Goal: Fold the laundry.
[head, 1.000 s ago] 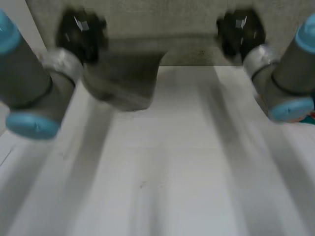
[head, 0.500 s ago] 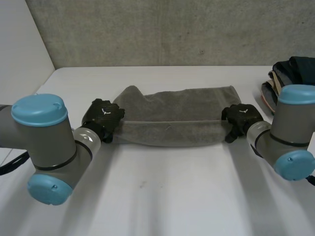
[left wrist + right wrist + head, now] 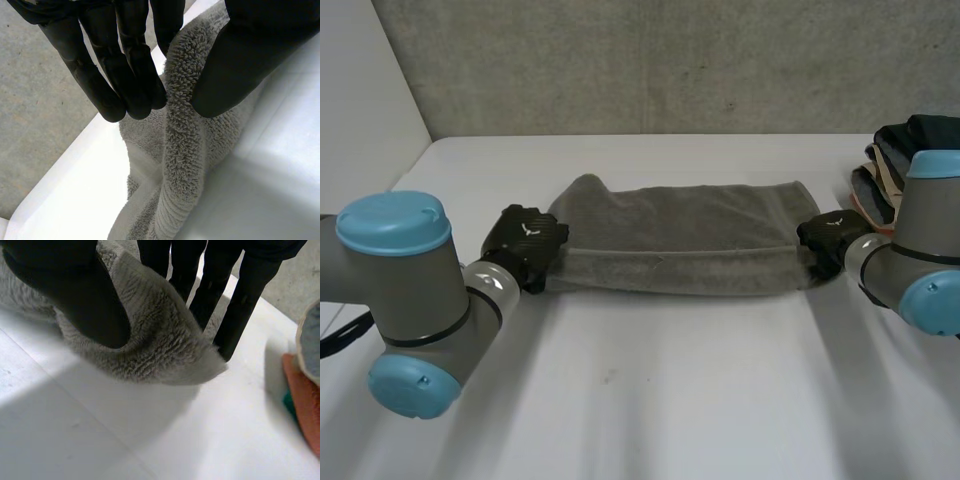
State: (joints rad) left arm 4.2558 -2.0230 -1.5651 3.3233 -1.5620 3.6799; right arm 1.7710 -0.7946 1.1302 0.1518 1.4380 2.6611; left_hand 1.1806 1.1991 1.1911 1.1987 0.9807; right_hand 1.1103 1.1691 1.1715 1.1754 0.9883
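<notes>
Item: grey towel point(image 3: 680, 225), apparently doubled lengthwise, lying across the far middle of the table point(image 3: 650, 380).
Left hand point(image 3: 527, 243): thumb and fingers pinch its left end.
Right hand point(image 3: 828, 237): thumb and fingers pinch its right corner.
Stretched between both, probably so the fold lies flat.
Clothes pile point(image 3: 895, 160): at the table's right edge.

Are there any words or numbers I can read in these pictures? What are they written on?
There are no words or numbers to read.
On the back of the left hand there is a small white mark, which is a sign and not letters.
The right hand has the same kind of mark, too small to make out.
No label shows on the towel or the clothes pile.
</notes>
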